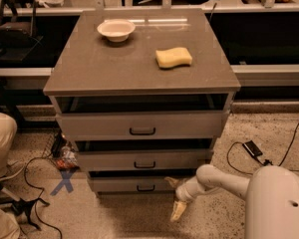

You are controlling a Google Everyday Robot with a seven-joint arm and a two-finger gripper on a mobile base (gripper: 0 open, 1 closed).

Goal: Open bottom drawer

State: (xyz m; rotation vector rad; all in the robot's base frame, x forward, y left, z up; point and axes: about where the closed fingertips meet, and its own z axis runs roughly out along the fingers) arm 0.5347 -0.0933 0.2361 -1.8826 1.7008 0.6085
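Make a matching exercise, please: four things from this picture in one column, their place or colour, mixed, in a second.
1. bowl
2. sponge
3. bottom drawer
4. gripper

A. open, near the floor, by the cabinet's lower right
B. yellow, right on the cabinet top
C. white, back left on the cabinet top
D. grey front, black handle

Pairs: 1-C, 2-B, 3-D, 4-A

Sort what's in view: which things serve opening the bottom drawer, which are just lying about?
Job: lowest grey drawer front with black bar handle; white robot pincer, open, low beside its right end.
Lying about: round white bowl, yellow sponge, both on cabinet top; blue floor cross.
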